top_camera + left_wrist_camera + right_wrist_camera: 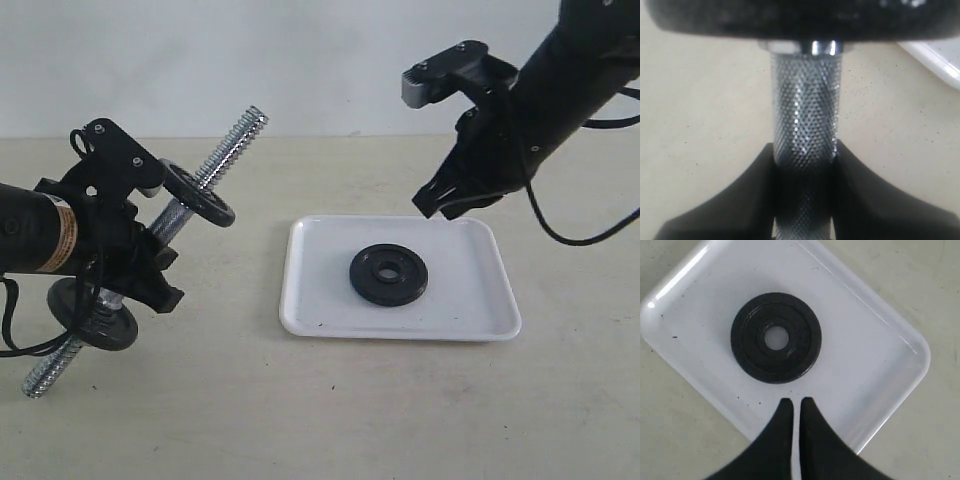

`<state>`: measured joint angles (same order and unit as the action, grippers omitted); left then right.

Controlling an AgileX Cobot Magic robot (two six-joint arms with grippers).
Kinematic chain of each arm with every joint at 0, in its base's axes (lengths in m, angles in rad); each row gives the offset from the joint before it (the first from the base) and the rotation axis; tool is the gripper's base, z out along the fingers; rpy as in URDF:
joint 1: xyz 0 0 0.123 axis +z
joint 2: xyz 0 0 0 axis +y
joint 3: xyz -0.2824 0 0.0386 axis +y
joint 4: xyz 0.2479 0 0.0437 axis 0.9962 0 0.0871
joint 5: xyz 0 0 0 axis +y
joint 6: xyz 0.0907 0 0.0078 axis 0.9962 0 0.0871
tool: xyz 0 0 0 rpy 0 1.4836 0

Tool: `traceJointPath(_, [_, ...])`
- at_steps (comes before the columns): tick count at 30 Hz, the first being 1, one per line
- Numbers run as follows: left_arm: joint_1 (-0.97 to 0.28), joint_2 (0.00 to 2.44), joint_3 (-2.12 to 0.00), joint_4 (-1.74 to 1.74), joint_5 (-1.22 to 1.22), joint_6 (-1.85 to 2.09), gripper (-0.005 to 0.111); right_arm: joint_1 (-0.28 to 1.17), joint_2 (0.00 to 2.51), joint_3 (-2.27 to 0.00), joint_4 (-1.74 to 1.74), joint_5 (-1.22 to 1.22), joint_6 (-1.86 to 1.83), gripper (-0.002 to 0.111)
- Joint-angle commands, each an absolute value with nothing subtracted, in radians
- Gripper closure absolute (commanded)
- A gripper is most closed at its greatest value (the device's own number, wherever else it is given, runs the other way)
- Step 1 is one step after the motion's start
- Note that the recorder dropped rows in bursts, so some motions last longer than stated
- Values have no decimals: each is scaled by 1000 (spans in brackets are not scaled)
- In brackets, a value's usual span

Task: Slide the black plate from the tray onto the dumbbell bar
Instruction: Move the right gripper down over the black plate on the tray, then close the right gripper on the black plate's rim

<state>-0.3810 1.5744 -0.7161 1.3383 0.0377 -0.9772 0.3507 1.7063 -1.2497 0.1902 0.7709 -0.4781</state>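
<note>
Clamping knurled chrome dumbbell bar (pixel 805 100) in left claw (pixel 804 148), ends cropped; holding right claw (pixel 796 402) together, tips well above ringed black plate (pixel 776 366).

I see black plate (pixel 389 274) flat near ctr of white tray (pixel 320 290), hole up. Dumbbell bar (pixel 228 148) tilted, L of tray, two discs (pixel 200 196) on it.
</note>
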Motion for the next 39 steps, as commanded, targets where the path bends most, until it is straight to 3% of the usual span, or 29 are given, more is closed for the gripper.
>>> traceJointPath(1, [-384, 1510, -755, 1341, 0, -987, 102, 372, 1780, -1319, 161, 799, -447, 109])
traceJointPath(6, [-384, 1504, -755, 1341, 0, -987, 102, 372, 1875, -1404, 158, 922, -443, 105])
traceJointPath(15, [-384, 1491, -755, 1341, 0, -987, 102, 378, 1975, -1512, 172, 1019, -416, 69])
traceJointPath(22, [-384, 1491, -755, 1341, -8, -987, 102, 430, 1985, -1537, 161, 945, -398, 50])
traceJointPath(39, [-384, 1491, -755, 1341, -10, -987, 102, 499, 2024, -1571, 15, 935, -245, 48])
